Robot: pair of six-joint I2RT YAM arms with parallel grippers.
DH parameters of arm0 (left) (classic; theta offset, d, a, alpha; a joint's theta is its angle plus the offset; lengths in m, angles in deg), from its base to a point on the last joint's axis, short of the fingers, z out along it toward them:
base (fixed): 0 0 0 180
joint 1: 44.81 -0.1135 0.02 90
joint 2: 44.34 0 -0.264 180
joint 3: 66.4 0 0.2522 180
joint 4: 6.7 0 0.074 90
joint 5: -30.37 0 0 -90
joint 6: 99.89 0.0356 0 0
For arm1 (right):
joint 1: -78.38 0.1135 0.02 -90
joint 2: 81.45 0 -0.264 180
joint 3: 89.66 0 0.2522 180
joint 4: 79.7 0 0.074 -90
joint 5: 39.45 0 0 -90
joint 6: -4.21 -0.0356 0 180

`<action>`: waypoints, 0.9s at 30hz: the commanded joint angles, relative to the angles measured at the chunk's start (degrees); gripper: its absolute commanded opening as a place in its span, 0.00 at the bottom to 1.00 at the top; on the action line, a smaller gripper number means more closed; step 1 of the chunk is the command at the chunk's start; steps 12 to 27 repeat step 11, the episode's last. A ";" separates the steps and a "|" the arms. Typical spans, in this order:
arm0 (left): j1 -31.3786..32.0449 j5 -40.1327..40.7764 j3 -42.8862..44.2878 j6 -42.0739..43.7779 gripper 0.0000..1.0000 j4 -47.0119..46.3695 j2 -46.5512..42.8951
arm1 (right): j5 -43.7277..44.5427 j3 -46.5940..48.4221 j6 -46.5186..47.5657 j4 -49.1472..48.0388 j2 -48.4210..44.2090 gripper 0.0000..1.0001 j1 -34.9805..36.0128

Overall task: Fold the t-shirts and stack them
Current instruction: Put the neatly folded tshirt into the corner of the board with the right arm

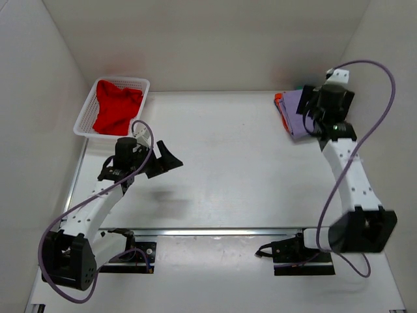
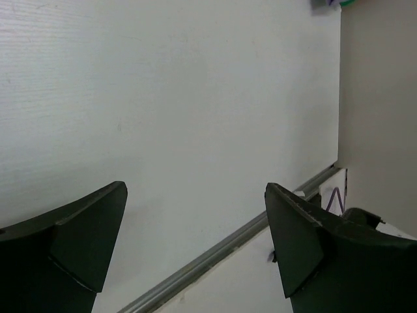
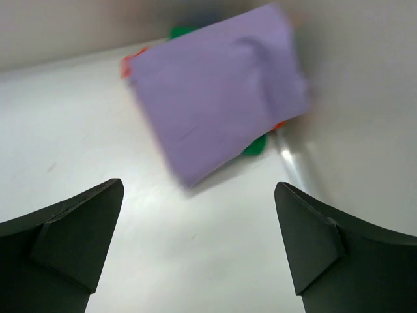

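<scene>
A folded lavender-purple t-shirt (image 1: 294, 112) lies on top of a stack at the table's far right, with orange (image 1: 279, 99) and green edges showing beneath. In the right wrist view the lavender shirt (image 3: 218, 91) lies ahead of my fingers, with a green edge (image 3: 255, 147) and an orange edge (image 3: 129, 64) under it. My right gripper (image 1: 311, 107) hovers over the stack, open and empty. A red t-shirt (image 1: 116, 106) lies crumpled in the white mesh basket (image 1: 85, 109) at the far left. My left gripper (image 1: 167, 161) is open and empty above bare table, right of the basket.
White walls enclose the table on the left, back and right. A metal rail (image 1: 215, 231) runs across the near edge between the arm bases; it also shows in the left wrist view (image 2: 215, 257). Purple cables loop from both arms.
</scene>
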State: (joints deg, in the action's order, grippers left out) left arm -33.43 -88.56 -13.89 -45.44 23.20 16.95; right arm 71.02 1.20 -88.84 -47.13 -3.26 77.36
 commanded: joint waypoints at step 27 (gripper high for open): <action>6.00 2.78 -2.19 9.95 0.99 16.87 -14.11 | -7.55 -30.95 -6.61 8.70 -22.99 0.98 13.59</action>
